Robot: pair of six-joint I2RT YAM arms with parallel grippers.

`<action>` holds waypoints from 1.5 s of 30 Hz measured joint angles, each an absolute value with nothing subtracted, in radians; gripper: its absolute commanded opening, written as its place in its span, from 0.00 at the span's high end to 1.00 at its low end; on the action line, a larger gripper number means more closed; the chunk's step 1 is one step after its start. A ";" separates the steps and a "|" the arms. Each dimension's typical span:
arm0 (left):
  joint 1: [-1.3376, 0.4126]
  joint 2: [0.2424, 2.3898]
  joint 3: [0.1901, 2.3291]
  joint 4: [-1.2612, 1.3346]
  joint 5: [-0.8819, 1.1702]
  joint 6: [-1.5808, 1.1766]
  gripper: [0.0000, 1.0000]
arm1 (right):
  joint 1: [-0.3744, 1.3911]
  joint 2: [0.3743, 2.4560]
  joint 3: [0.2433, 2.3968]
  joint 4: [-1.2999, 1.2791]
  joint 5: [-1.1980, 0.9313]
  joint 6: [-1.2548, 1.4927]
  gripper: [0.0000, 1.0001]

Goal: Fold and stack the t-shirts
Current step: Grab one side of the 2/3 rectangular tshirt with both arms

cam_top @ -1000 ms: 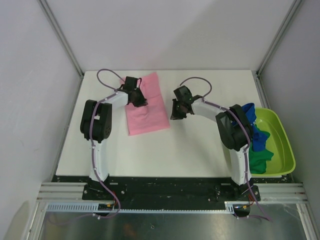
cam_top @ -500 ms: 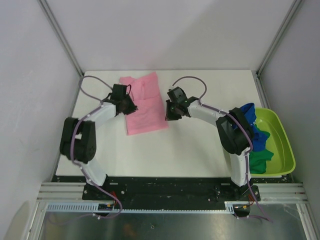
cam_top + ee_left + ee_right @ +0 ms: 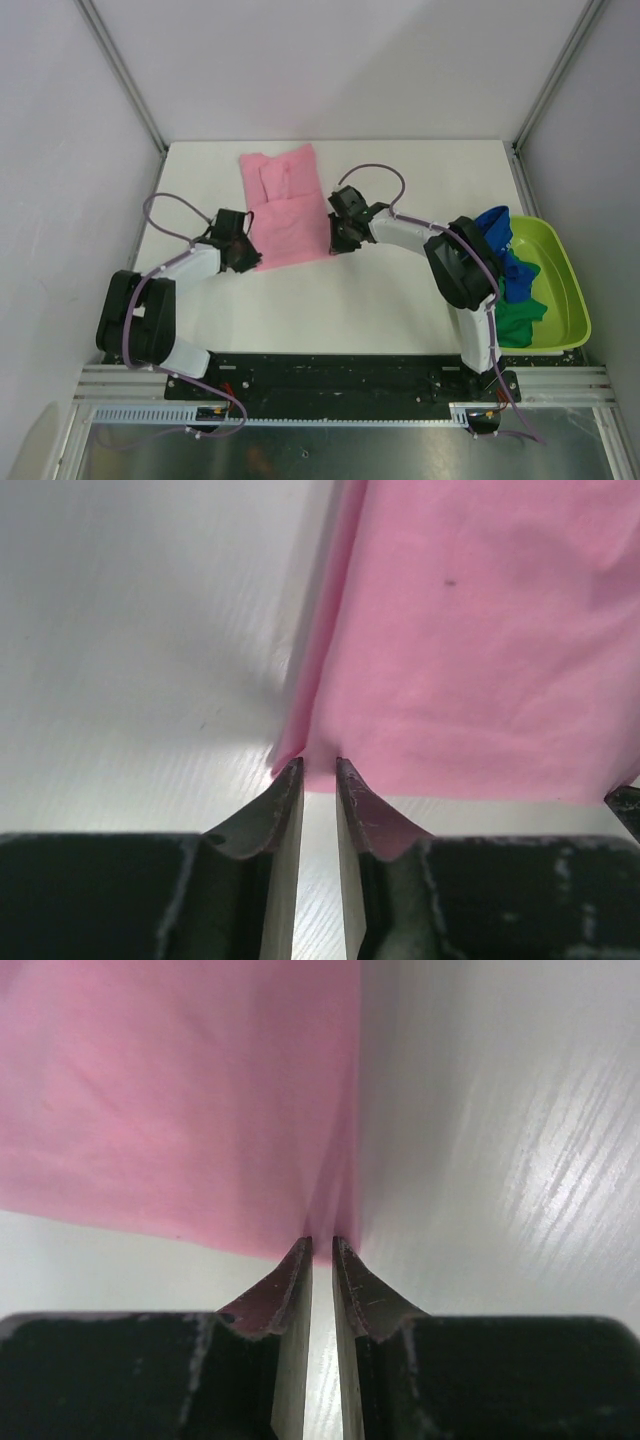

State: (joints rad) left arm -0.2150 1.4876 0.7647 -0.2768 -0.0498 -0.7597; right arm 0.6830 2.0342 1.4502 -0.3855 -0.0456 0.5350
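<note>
A light pink t-shirt (image 3: 288, 205) lies folded lengthwise on the white table, its sleeves folded in at the far end. My left gripper (image 3: 250, 258) is slightly open at the shirt's near left corner (image 3: 315, 770). My right gripper (image 3: 334, 243) is nearly shut over the near right corner (image 3: 325, 1228). Both corners lie on the table under the fingertips. A royal blue t-shirt (image 3: 503, 250) and a dark green t-shirt (image 3: 518, 318) lie crumpled in the lime-green tub (image 3: 570, 290) at the right.
The white table (image 3: 400, 290) is bounded by grey walls on the left, back and right. The tub sits at the table's right edge beside the right arm. A black rail (image 3: 340, 375) runs along the near edge.
My left gripper has moved toward me from the pink shirt's middle to its near left corner; my right gripper has barely moved, near the near right corner. The shirt's far end is uncovered.
</note>
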 measured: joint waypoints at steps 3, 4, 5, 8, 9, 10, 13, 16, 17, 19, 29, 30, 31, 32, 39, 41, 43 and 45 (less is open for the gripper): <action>-0.215 1.457 0.736 -0.279 -0.062 -0.760 0.69 | 0.683 2.038 1.428 -0.388 -0.041 0.530 0.82; -0.215 1.447 0.728 -0.281 -0.069 -0.760 0.67 | 0.683 2.038 1.425 -0.389 -0.041 0.529 0.82; -0.215 1.439 0.723 -0.280 -0.074 -0.760 0.66 | 0.683 2.038 1.423 -0.387 -0.042 0.528 0.81; -0.215 1.431 0.714 -0.279 -0.080 -0.761 0.61 | 0.683 2.038 1.423 -0.387 -0.041 0.524 0.80; -0.215 1.431 0.710 -0.279 -0.081 -0.761 0.60 | 0.683 2.038 1.423 -0.387 -0.041 0.522 0.79; -0.215 1.431 0.708 -0.279 -0.082 -0.760 0.59 | 0.683 2.038 1.423 -0.387 -0.041 0.522 0.77; -0.215 1.430 0.699 -0.280 -0.087 -0.760 0.58 | 0.683 2.038 1.423 -0.389 -0.036 0.521 0.73; -0.215 1.430 0.699 -0.282 -0.093 -0.760 0.58 | 0.683 2.038 1.421 -0.391 -0.030 0.518 0.70; -0.215 1.431 0.699 -0.282 -0.096 -0.760 0.59 | 0.683 2.038 1.421 -0.392 -0.027 0.518 0.70; -0.215 1.433 0.699 -0.279 -0.099 -0.760 0.59 | 0.683 2.038 1.420 -0.392 -0.023 0.518 0.69; -0.215 1.478 0.701 -0.243 -0.086 -0.764 0.67 | 0.675 2.030 1.404 -0.378 -0.023 0.520 0.68; -0.214 1.480 0.701 -0.240 -0.085 -0.767 0.68 | 0.673 2.030 1.404 -0.377 -0.024 0.520 0.68; -0.214 1.482 0.701 -0.237 -0.084 -0.771 0.68 | 0.671 2.030 1.404 -0.375 -0.024 0.520 0.68; -0.214 1.485 0.701 -0.233 -0.083 -0.775 0.69 | 0.669 2.030 1.402 -0.373 -0.024 0.521 0.68; -0.214 1.494 0.701 -0.218 -0.089 -0.788 0.82 | 0.664 2.030 1.400 -0.360 -0.027 0.524 0.65; -0.215 1.496 0.701 -0.217 -0.094 -0.790 0.86 | 0.664 2.030 1.400 -0.358 -0.028 0.525 0.65; -0.216 1.497 0.701 -0.216 -0.095 -0.792 0.89 | 0.664 2.030 1.399 -0.354 -0.028 0.529 0.65; -0.216 1.498 0.701 -0.213 -0.094 -0.795 0.91 | 0.666 2.030 1.398 -0.352 -0.031 0.533 0.65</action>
